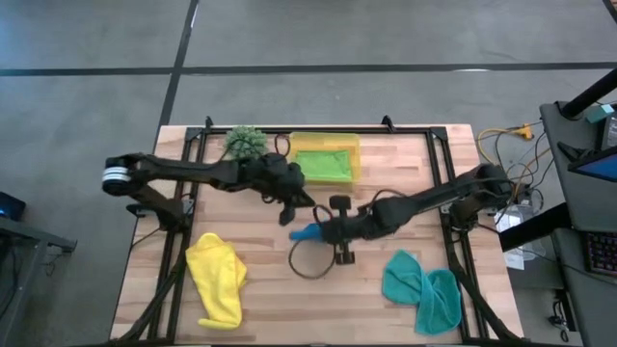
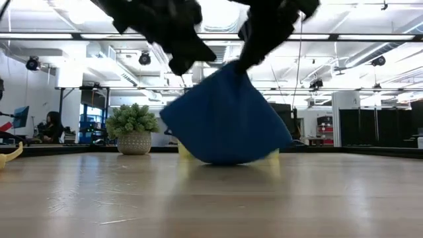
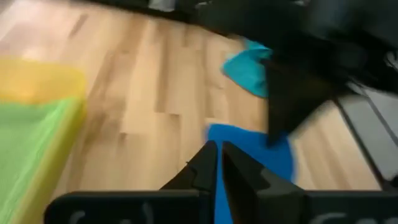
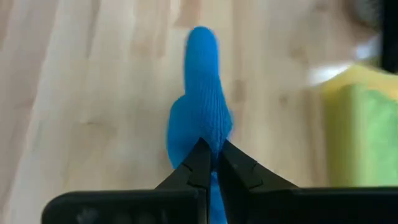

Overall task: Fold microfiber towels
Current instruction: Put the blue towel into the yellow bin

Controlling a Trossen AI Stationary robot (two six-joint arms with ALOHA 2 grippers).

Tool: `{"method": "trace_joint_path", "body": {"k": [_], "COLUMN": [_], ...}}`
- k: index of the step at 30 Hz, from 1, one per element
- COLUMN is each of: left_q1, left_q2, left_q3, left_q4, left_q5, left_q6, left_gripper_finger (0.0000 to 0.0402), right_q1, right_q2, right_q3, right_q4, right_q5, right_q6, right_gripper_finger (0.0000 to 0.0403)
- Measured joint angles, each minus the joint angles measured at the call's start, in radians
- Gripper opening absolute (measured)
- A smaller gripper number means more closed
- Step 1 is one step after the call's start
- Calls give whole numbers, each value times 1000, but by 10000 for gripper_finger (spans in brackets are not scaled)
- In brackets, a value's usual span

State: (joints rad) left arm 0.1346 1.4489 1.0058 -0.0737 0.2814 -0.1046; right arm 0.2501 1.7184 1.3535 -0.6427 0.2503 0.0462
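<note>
The right gripper point(image 4: 209, 163) is pinched on the bright blue fuzzy microfiber towel point(image 2: 225, 119), which hangs at centre frame, its hem brushing the wooden table point(image 1: 270, 289). The left gripper point(image 3: 217, 163), fingers together, is empty near the same cloth. Pulling unevenly could likely slip a corner free. The yellow rectangular tray holding a lime green cloth point(image 1: 324, 166) sits just above; the yellow towel point(image 1: 218, 278) lower left and teal towel point(image 1: 424, 289) lower right lie well apart.

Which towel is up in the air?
The bright blue towel. The right gripper pinches it. The yellow towel and teal towel lie flat; the lime green towel sits in the tray.
</note>
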Motion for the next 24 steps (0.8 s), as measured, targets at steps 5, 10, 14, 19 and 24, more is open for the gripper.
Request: {"method": "trace_joint_path", "body": {"k": [5, 10, 14, 19, 24], "left_q1": [-19, -29, -28, -29, -37], "left_q2": [-38, 5, 40, 60, 60], "left_q3": [0, 0, 0, 0, 1], "left_q4": [4, -18, -16, -20, -18], "left_q5": [1, 15, 57, 132, 132], "left_q6": [37, 41, 40, 24, -10], "left_gripper_finger": [68, 142, 191, 220, 221], "right_q1": [-62, -97, -104, -107, -109], "right_q2": [-53, -94, -105, -110, -111], "right_q3": [29, 48, 63, 64, 62], "right_q4": [-14, -30, -73, -96, -103], "right_q5": [-22, -25, -23, -24, -23], "right_q6": [-42, -66, -81, -70, -53], "right_gripper_finger": [11, 11, 11, 11, 11]}}
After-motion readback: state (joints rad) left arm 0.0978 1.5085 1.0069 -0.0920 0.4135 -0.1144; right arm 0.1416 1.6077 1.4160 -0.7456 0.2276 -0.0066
